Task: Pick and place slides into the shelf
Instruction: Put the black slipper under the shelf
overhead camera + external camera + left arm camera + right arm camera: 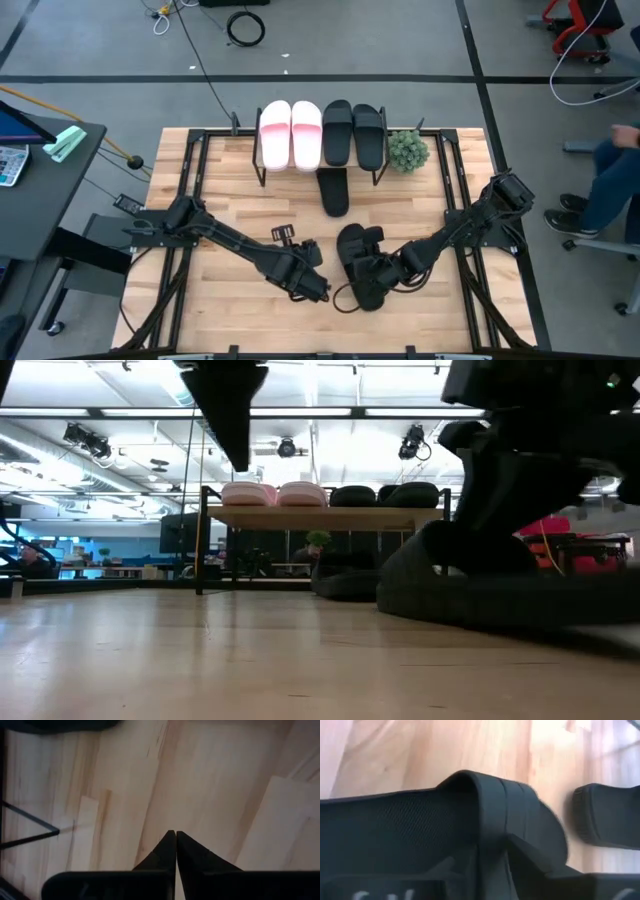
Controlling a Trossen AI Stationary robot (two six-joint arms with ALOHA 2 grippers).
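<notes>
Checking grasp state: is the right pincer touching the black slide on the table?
Touching. The right wrist view shows the right pincer closing around the strap of the black slide, one finger pressed against it. The high view agrees.

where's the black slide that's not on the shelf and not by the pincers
In the high view it lies alone on the table, the lone black slide just in front of the shelf, below the black pair on top.
</notes>
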